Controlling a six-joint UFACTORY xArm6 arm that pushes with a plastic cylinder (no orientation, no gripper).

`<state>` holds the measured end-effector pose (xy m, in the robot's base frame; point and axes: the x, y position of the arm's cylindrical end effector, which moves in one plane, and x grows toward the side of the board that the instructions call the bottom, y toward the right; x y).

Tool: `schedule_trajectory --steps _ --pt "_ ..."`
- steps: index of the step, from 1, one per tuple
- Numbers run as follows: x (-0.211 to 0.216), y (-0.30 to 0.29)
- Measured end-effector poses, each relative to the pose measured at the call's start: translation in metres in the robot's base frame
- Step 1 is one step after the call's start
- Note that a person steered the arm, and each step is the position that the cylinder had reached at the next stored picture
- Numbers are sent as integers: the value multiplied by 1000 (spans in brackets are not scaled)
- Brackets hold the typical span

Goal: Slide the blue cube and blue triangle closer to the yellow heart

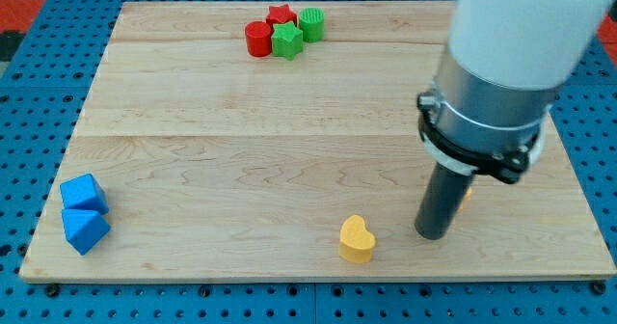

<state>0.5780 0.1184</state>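
Observation:
The blue cube [82, 193] sits at the board's lower left corner, touching the blue triangle [86, 229] just below it. The yellow heart [356, 239] lies near the bottom edge, right of centre. My tip [431, 235] rests on the board just right of the yellow heart, a small gap apart, and far to the right of both blue blocks. A sliver of another yellow-orange block [466, 199] shows behind the rod; its shape is hidden.
At the view's top centre stands a tight cluster: a red cylinder [257, 39], a red star [281, 16], a green star [286, 40] and a green cylinder [311, 23]. The wooden board [241, 131] lies on a blue pegboard surface. The arm's bulky body covers the upper right.

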Motion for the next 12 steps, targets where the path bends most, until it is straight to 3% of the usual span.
schedule_trajectory --steps 2,3,4,5,6,7,8,9,10,11,12 --pt "21 -199" --pt "9 -229" --pt "40 -283" --pt "39 -336" --pt "15 -395" --pt "-5 -420" --pt "-25 -400" --pt "-24 -335" --pt "-23 -419" --pt "-55 -417" --pt "-93 -352"
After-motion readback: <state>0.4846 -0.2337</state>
